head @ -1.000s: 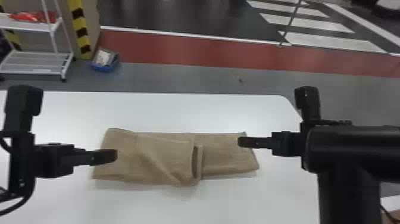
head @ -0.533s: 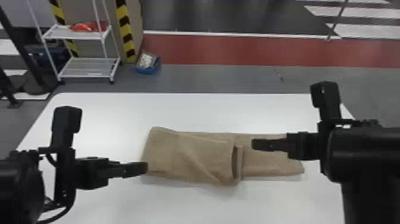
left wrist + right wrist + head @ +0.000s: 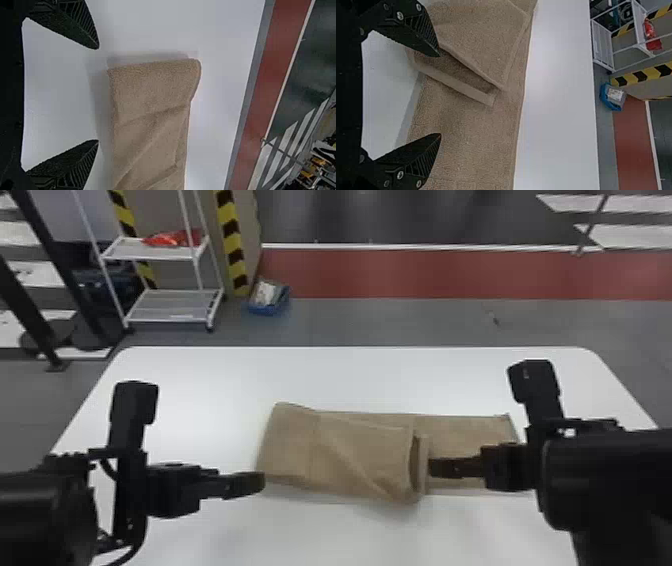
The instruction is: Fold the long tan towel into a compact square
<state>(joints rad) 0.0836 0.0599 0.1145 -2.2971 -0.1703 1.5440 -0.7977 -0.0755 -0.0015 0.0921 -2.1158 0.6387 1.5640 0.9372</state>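
Evidently the long tan towel point(image 3: 350, 455) has had its left part laid over toward the right, which is why it is thicker from its left end to around the middle and lies flatter on the right. It stretches sideways across the worktop point(image 3: 350, 375), and I take that lengthwise strip as the base for a square. The flap's loose edge point(image 3: 417, 465) is not pressed down: it stands up in a small ridge with a gap between the layers, probably because the cloth is soft and somewhat springy. Neither of my grippers has hold of anything. My left gripper point(image 3: 98, 94) is spread wide, its tips just short of the towel's near edge, by the left end. My right gripper point(image 3: 440, 95) is parted too, over the towel's near side, right beside that ridge; whether it touches cloth I cannot tell. The flat right end point(image 3: 470, 430) lies partly beneath and beyond it. Judging from this, I should settle the ridge, then bring that right end over leftward; careless fingers could catch the flap and drag it crooked.
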